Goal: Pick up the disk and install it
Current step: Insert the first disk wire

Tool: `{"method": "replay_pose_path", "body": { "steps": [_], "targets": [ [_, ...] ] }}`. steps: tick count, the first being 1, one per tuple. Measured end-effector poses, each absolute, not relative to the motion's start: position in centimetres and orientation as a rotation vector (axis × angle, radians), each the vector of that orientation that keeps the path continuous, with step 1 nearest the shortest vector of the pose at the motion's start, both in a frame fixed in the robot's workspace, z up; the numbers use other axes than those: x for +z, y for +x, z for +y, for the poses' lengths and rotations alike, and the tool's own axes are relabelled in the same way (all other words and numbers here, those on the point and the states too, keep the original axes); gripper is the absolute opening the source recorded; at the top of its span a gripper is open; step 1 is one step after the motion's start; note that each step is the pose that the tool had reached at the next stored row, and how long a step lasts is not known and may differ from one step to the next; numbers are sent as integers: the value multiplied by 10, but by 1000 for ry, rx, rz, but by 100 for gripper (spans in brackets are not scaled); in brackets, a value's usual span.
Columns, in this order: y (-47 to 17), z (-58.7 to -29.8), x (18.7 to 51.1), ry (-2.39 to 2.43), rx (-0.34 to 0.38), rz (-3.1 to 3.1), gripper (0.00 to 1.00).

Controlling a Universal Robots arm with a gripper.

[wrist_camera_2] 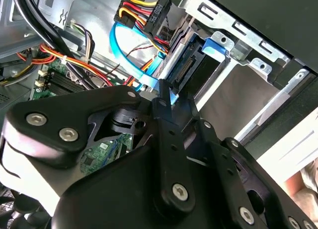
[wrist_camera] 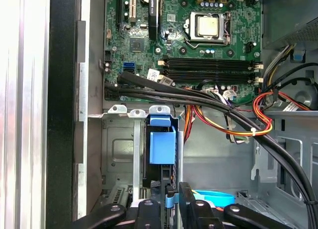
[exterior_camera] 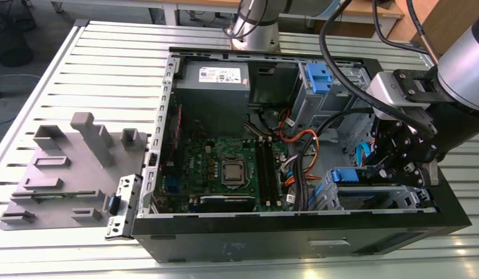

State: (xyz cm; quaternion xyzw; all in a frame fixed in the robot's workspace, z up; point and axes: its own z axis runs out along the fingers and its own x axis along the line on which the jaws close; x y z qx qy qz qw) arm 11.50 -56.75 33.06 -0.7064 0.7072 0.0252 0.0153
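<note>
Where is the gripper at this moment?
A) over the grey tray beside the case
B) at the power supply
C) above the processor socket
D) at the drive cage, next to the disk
D: in the exterior view the gripper reaches into the case at the drive cage, right beside the disk with its blue bracket.

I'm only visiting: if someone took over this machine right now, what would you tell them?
Pincer: looks shut on the disk, gripping its blue frame, down inside the computer case.
Disk: standing on edge in a slot of the metal drive cage.
Done: disk picked up and brought into the cage.
Left: I can't tell if it is fully seated; pincer has not let go.
</note>
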Motion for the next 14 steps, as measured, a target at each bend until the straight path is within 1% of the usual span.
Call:
{"method": "replay_pose_path", "body": {
  "steps": [1, 5, 14],
  "targets": [
    [115, -567, 331, -2198, 78, 2200, 29],
    [115, -567, 333, -2198, 79, 2200, 29],
    [115, -567, 355, -2198, 78, 2201, 29]
  ]
}}
